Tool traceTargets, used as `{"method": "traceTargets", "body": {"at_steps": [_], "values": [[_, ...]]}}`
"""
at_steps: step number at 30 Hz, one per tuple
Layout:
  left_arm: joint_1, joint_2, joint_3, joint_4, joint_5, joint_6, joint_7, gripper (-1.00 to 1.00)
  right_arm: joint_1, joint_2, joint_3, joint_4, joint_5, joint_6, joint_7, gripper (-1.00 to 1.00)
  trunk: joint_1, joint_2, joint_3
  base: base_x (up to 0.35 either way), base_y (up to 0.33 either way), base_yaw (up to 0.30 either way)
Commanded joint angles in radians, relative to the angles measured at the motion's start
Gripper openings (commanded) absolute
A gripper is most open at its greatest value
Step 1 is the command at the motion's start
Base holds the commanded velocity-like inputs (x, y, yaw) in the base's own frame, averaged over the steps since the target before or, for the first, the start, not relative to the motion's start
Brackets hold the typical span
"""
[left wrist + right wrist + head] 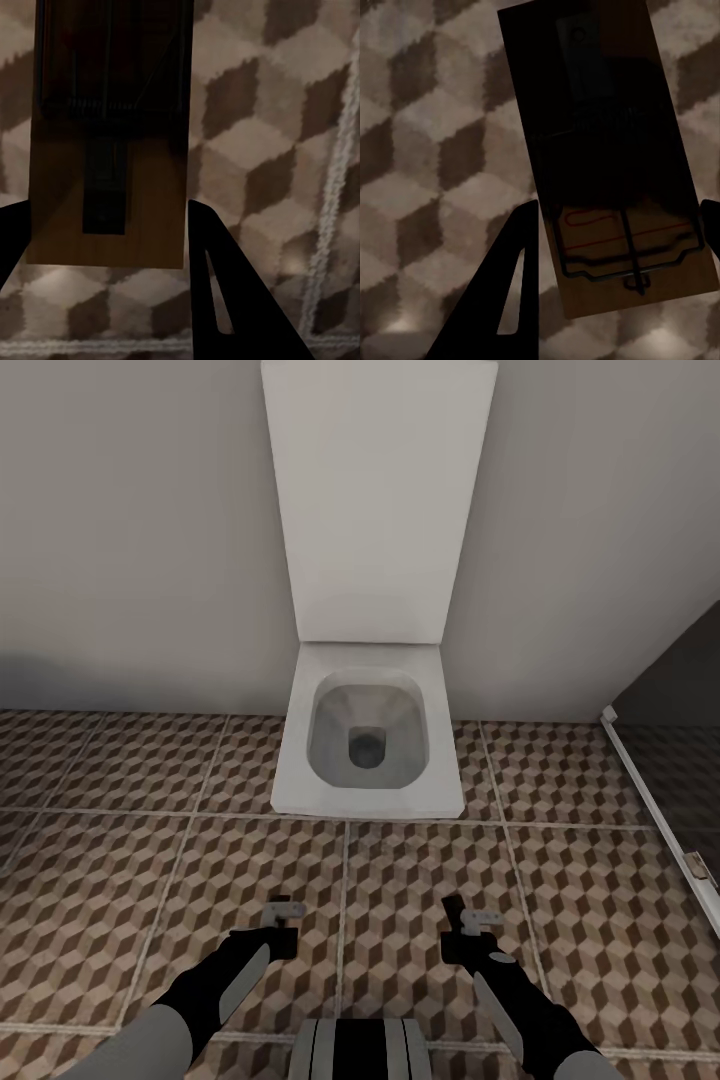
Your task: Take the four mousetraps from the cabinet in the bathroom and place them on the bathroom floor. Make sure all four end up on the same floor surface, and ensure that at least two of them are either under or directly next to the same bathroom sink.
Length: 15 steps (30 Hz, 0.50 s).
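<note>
One trap [105, 150] pinched between the left gripper [112, 247] fingers, board flat, over the floor [277, 150]. Another trap [607, 165] clamped in the right gripper [619, 232], wire bail toward the camera (both carried low, presumably ready to set down on the tiles). From the head: left gripper [283, 928] and right gripper [462, 930] side by side above the floor [120, 860], toilet [368, 730] straight ahead, lid up against the wall, so probably not yet at the sink. Traps themselves hard to pick out from up there, hidden behind the wrists. Far end of each board sunk in shadow, metal parts murky. Dark shower edge [660, 800] cut off at right.
</note>
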Motion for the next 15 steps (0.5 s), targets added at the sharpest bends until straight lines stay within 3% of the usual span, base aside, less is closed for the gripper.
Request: {"method": "traceTargets", "body": {"at_steps": [1, 8, 15], "values": [[0.000, 0.001, -0.006, -0.002, 0.006, 0.004, 0.010, -1.00, 0.000, -0.002, 0.008, -0.002, -0.012, 0.004, -0.009, -1.00, 0.000, 0.000, -0.001, 0.000, 0.000, 0.000], [0.000, 0.001, -0.006, -0.002, 0.007, 0.005, 0.010, -1.00, 0.000, -0.002, 0.008, -0.002, -0.012, 0.004, -0.009, -1.00, 0.000, 0.000, -0.001, 0.000, 0.000, 0.000], [0.000, 0.001, -0.006, -0.002, 0.006, 0.005, 0.010, -1.00, 0.000, -0.002, 0.008, -0.002, -0.012, 0.004, -0.009, -1.00, 0.027, -0.049, -0.023, 0.000, 0.000, 0.000]]}}
